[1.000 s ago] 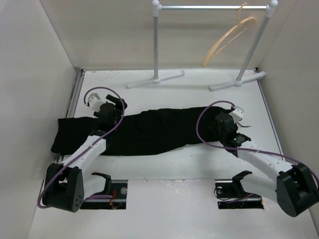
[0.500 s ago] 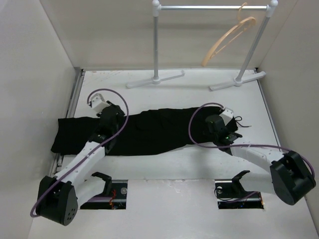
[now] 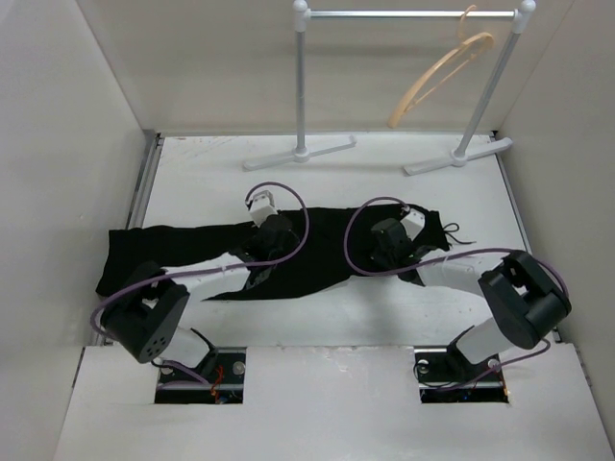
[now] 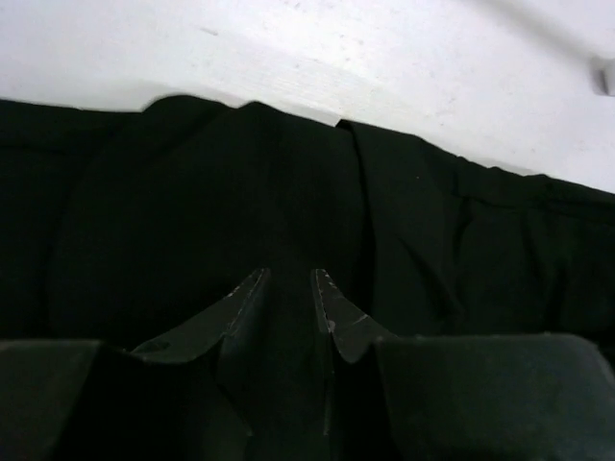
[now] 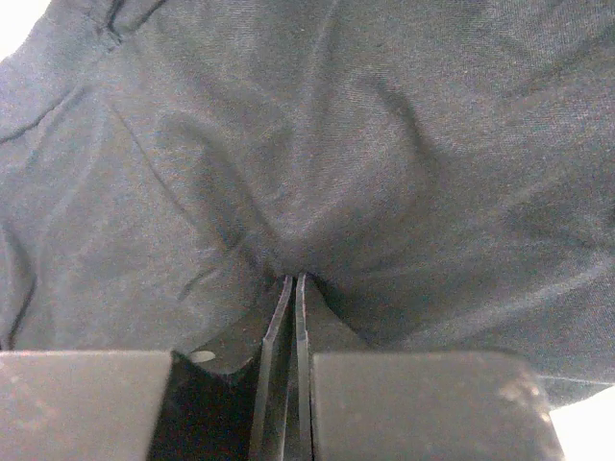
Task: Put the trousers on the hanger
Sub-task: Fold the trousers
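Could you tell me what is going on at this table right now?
Two robot arms are working on the black trousers, which lie flat across the table. The right claw is pinched shut on a pucker of the cloth toward the right end. The left claw, its fingers nearly together, hovers empty above the cloth nearer the middle. The wooden hanger hangs untouched on the rail at the back, so the trousers are not yet on it.

Robot lab test cell: plain white panel walls [image 3: 58,144] around white table [image 3: 384,182] with small garment rail [image 3: 404,14].
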